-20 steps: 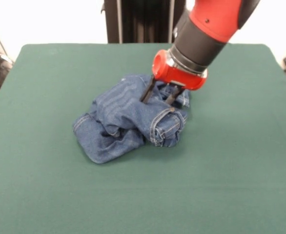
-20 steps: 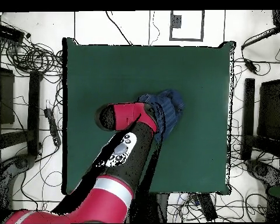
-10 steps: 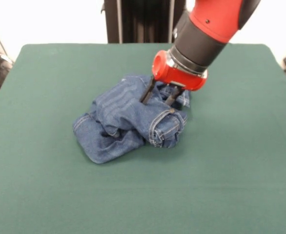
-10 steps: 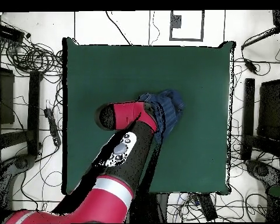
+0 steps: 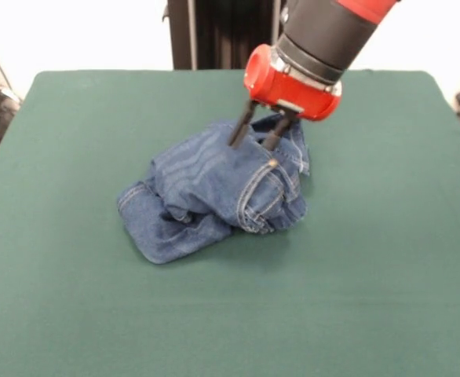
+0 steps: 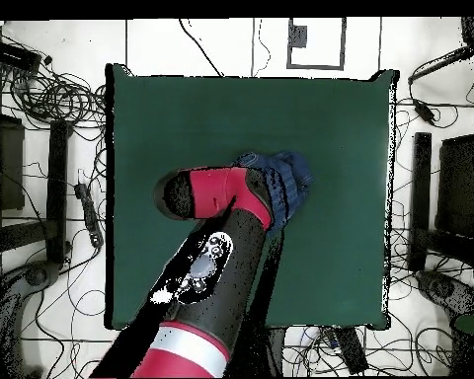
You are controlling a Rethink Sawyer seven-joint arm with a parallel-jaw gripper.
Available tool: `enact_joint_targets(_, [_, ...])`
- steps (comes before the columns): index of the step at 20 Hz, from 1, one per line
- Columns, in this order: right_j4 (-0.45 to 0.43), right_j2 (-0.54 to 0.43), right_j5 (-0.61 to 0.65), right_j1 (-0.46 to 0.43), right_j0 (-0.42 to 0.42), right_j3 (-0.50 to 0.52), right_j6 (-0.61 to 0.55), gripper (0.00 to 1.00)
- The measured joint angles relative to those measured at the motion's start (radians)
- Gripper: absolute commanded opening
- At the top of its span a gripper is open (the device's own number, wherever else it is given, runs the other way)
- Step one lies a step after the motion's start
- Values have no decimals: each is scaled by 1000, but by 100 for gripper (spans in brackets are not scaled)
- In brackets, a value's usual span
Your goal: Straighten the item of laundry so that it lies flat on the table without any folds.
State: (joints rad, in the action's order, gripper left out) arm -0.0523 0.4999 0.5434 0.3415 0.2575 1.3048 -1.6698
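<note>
The item of laundry (image 5: 206, 188), a small pair of blue jeans, lies bunched in a heap in the middle of the green table (image 5: 73, 306). My gripper (image 5: 251, 146) comes down on the heap's far right top. Its two dark fingers (image 5: 239, 132) pinch a fold of denim near the waistband, and that part is drawn upward. One leg end rests flat at the front left. In the overhead view the red arm (image 6: 216, 192) covers the gripper, and only part of the jeans (image 6: 288, 178) shows beside it on the table (image 6: 182, 109).
Cables and stands (image 6: 43, 94) lie on the floor around the table in the overhead view. A dark pedestal (image 5: 214, 31) stands behind the table's far edge.
My gripper has risen a little with the denim fold between its fingers. The right side of the heap has been pulled up and stands taller; the left leg end has stayed put.
</note>
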Motion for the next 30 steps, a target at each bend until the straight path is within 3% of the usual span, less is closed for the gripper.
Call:
enact_joint_targets(23, [-34,0,-51,19,1,16,0,0])
enact_joint_targets(30, [19,0,-9,98,8,91,0,0])
